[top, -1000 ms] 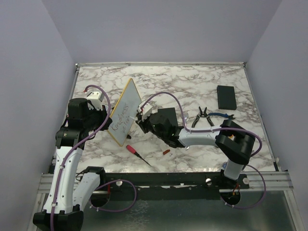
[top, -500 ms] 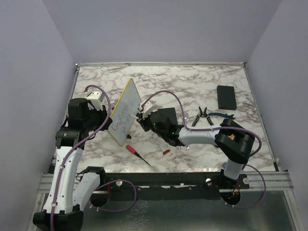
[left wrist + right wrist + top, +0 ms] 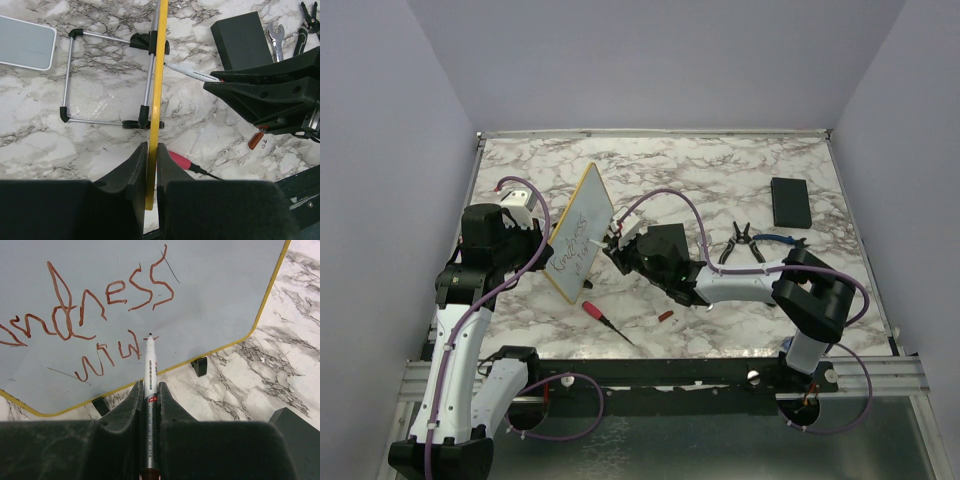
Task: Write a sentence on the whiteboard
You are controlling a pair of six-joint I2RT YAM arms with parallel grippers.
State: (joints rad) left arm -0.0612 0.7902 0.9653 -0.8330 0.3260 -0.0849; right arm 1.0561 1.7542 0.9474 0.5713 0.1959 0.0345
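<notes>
Left gripper first: its matte black wedge-shaped jaws are pinched on the thin yellow frame of the whiteboard, a flat rectangular board with a smooth pale grey face and rounded corners. I see it held up on edge, tilted, over the left part of the glossy white marble-patterned table, with a folding wire stand of thin metal rods and black plastic feet behind it. My right gripper is clamped on a slim white marker with a dark pointed tip. The tip sits at the board's face beside the last stroke of the lower line; I can't confirm contact. The sentence runs in two lines of thin reddish-brown cursive across the face. On the table lie a red-handled screwdriver, a small red cap, black pliers and a black rectangular slab. Against a second ago, the board and left arm sit unchanged; the right arm's elbow has shifted slightly rightward.
</notes>
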